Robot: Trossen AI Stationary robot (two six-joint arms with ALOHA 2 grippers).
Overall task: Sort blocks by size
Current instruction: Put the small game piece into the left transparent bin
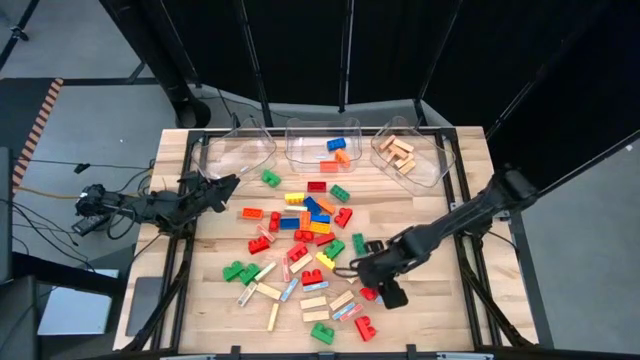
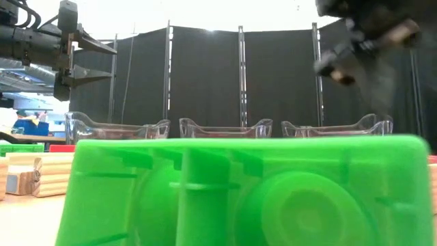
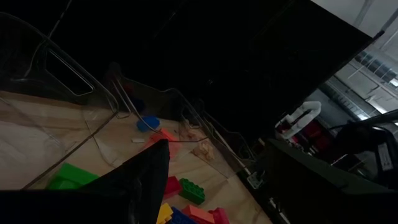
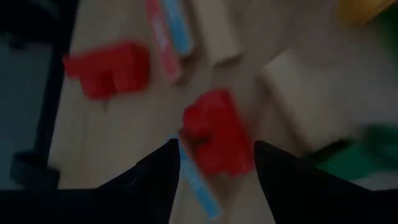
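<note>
Three clear bins sit in a row along the top edge of the table (image 1: 180,300) in the high view. The left bin (image 1: 240,150) holds nothing I can make out, the middle bin (image 1: 322,146) has about three bricks in blue, orange and red, and the right bin (image 1: 408,155) holds several tan wooden pieces. The blocks (image 1: 305,225) lie scattered over the middle and lower middle of the frame, a few dozen in red, green, blue, yellow and orange, with roughly eight tan bars toward the bottom.

The right gripper (image 1: 368,272) reaches down low in the lower centre right of that frame, over the bottom right edge of the scatter. Only the right wrist view shows what is between its fingers (image 4: 155,180): they stand apart with a red brick (image 4: 214,130) in the gap, not visibly clamped, and a second red brick (image 4: 107,68) lies to the upper left.

The left gripper (image 1: 215,188) hovers at centre left, just below the left bin, its fingers spread wide, which the low view shows clearly at the upper left (image 2: 92,61).

The low view is mostly filled by one green brick (image 2: 239,191) right at the lens, hiding the scatter, while the three bins still line up behind it.
</note>
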